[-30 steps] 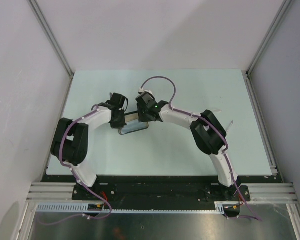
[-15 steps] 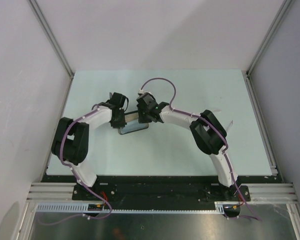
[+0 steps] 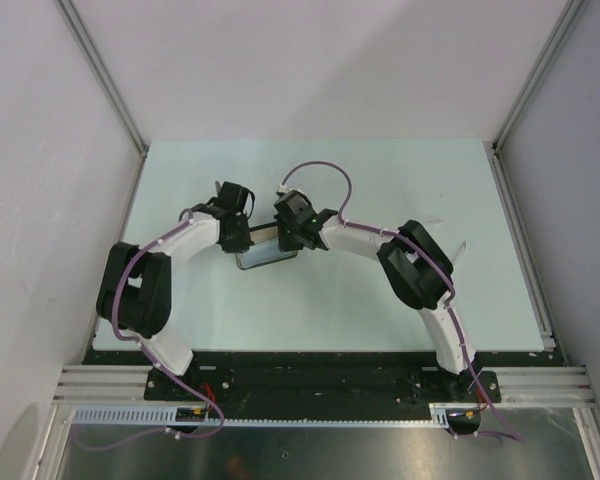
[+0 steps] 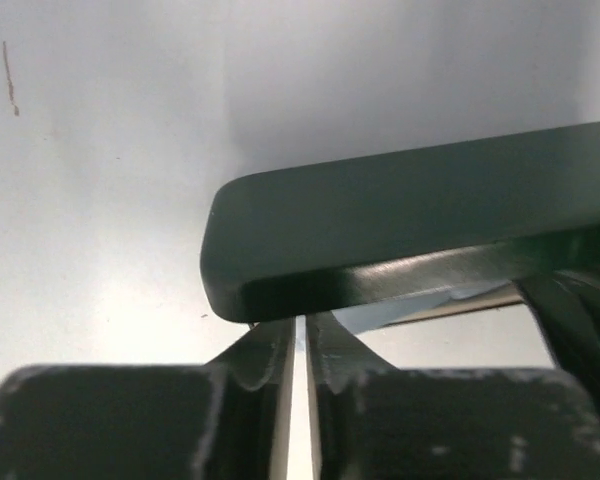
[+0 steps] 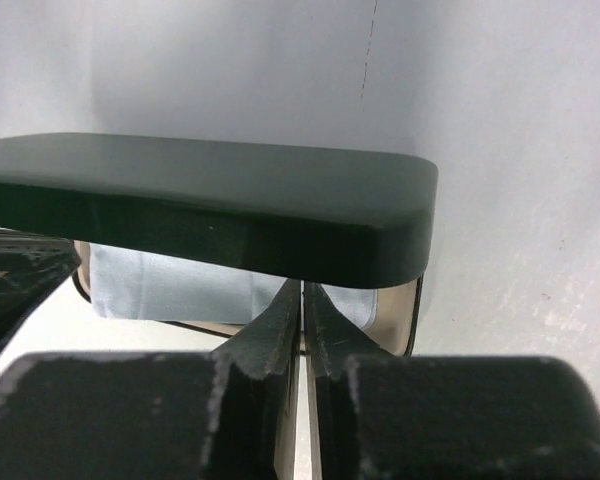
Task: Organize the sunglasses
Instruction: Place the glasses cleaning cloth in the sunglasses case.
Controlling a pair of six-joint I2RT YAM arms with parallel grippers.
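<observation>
The black oblong case [image 3: 270,258] lies mid-table with its lid half raised. My left gripper [image 3: 244,240] is at its left end and my right gripper [image 3: 289,238] at its right end. In the left wrist view the left gripper [image 4: 302,332] is shut, tips against the underside of the lid [image 4: 410,220]. In the right wrist view the right gripper [image 5: 302,300] is shut, tips under the lid [image 5: 210,200]. A light blue cloth [image 5: 170,285] lies inside the case over its tan lining [image 5: 395,305]; it also shows in the left wrist view [image 4: 400,310]. The sunglasses are hidden.
The pale table [image 3: 430,180] is boxed in by grey walls with metal rails [image 3: 520,230] along its sides. Both arms arch inward over the middle of the table and their wrists almost meet above the case.
The left arm's elbow has swung out to the left and lower. Both wrists have shifted slightly at the case. The left gripper stays shut at the lid and the right gripper has closed there.
</observation>
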